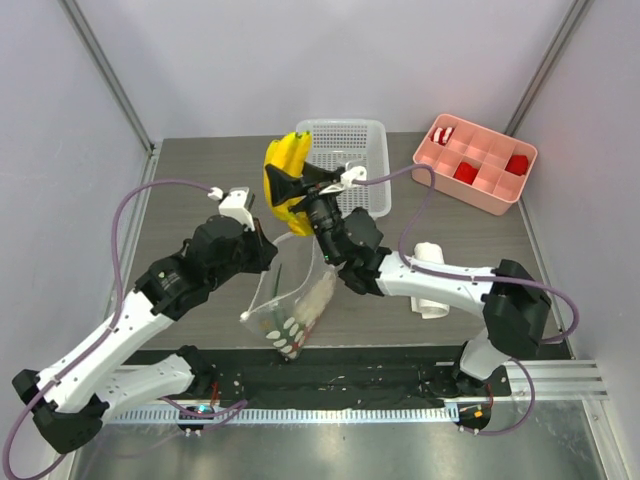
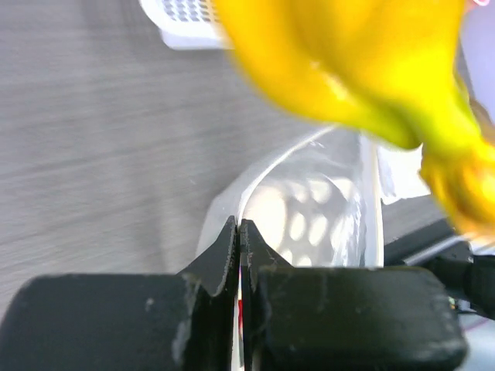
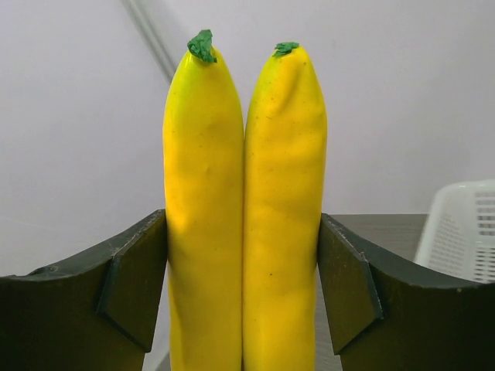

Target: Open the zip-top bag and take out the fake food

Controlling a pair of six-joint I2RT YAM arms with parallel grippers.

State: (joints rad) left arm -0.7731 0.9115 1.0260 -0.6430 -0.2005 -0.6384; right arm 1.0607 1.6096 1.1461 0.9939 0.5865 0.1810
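My right gripper (image 1: 290,187) is shut on the yellow banana bunch (image 1: 284,176) and holds it in the air by the white basket. In the right wrist view the bananas (image 3: 244,216) stand upright between both fingers (image 3: 131,286). My left gripper (image 1: 268,243) is shut on the top edge of the clear polka-dot zip-top bag (image 1: 290,315), which hangs open below it. In the left wrist view the closed fingertips (image 2: 230,247) pinch the bag's rim (image 2: 309,224), with the blurred banana (image 2: 348,69) above. A pale oblong piece and thin green stems show inside the bag.
A white mesh basket (image 1: 372,175) stands at the back middle. A pink divided tray (image 1: 478,190) with red blocks is at the back right. A rolled white cloth (image 1: 432,296) lies under the right arm. A black strip runs along the table's near edge.
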